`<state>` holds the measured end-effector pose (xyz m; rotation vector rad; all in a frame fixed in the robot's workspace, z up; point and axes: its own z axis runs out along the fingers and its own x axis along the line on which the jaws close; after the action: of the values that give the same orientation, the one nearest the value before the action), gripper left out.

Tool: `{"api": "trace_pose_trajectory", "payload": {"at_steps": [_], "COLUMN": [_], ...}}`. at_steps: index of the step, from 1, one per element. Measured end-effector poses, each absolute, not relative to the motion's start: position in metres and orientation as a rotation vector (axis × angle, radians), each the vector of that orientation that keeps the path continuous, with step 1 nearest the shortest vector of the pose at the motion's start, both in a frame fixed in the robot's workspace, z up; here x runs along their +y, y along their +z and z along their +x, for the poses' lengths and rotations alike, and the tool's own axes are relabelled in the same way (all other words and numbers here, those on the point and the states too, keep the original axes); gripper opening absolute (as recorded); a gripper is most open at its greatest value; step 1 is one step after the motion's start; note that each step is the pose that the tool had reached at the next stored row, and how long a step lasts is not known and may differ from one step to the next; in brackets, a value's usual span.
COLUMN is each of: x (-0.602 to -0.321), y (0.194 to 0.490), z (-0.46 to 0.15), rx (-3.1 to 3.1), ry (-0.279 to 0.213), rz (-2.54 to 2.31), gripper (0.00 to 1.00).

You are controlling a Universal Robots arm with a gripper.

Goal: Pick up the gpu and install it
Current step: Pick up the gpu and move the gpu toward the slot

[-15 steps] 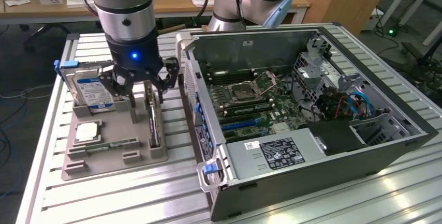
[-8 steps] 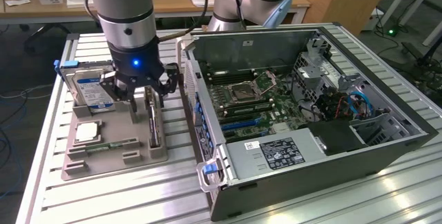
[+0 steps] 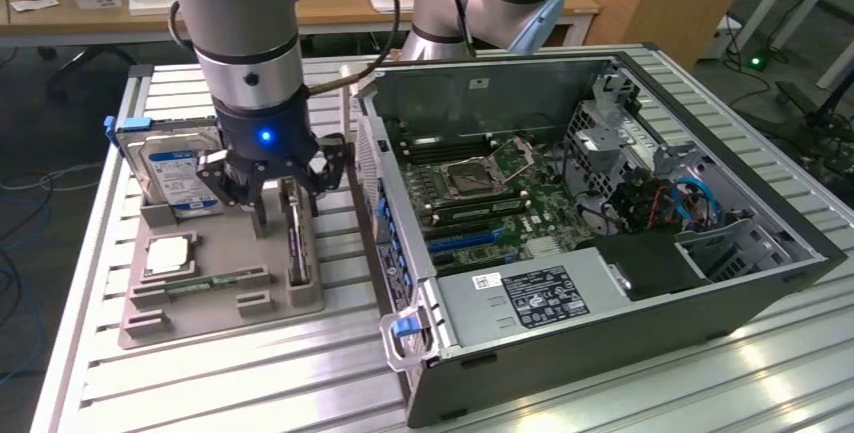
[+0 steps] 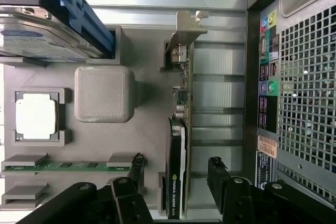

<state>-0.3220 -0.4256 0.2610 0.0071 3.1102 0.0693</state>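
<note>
- Hovering right over the gpu [image 3: 296, 245], the pincer [image 3: 274, 191] is spread wide, one finger [image 4: 135, 169] on each side of the card, nothing pinched yet.
- The gpu stands on edge in a slot of the grey holder tray [image 3: 220, 321] on the surface [image 3: 200, 383], just beside the open computer case [image 3: 747, 253].
- From the wrist view the card looks roughly centred between the fingers, which is what you want imo.
- I'd clamp the flat faces at the black cooler block [image 4: 176, 182], not the bare board with its small parts.
- Probably best to pull straight up so it doesn't jam in the slot, and keep clear of the hard drive [image 3: 174, 168] close by.
</note>
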Motion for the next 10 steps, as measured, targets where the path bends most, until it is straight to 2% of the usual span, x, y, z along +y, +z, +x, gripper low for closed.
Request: {"api": "trace_pose_trajectory", "payload": {"at_steps": [10], "x": [-0.425], "y": [0.243], "z": [-0.321], "rx": [3.109], "ry": [0.069], "rz": [0.03], "gripper": [0.61]}}
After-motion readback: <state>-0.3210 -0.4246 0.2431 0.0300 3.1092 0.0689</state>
